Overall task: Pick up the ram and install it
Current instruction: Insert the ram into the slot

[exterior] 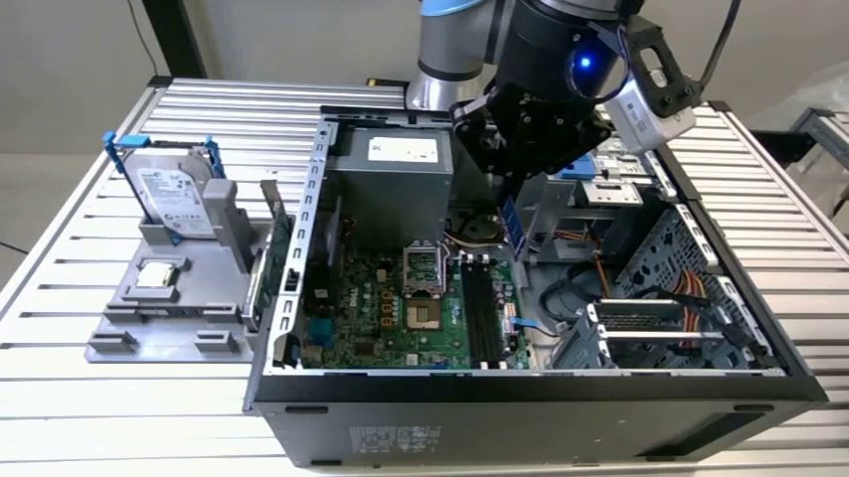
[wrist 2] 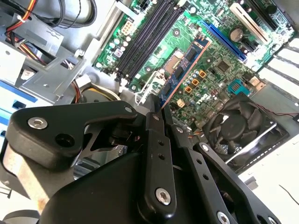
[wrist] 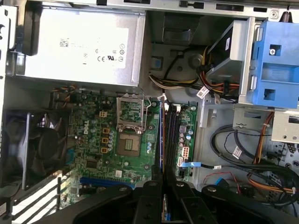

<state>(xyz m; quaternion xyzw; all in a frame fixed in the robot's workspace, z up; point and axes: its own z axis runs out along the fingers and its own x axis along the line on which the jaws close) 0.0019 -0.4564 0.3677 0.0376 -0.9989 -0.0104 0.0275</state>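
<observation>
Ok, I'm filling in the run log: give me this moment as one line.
gripper: shut on ram | ram: held above the motherboard | memory slots: empty | install: not done

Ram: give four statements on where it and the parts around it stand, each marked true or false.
1. The gripper is shut on the ram. True.
2. The ram sits in a memory slot. False: it hangs above the motherboard; the memory slots are bare.
3. The hard drive is inside the case. False: the hard drive stands on the grey holder outside the computer case.
4. The computer case lies open. True.
</observation>
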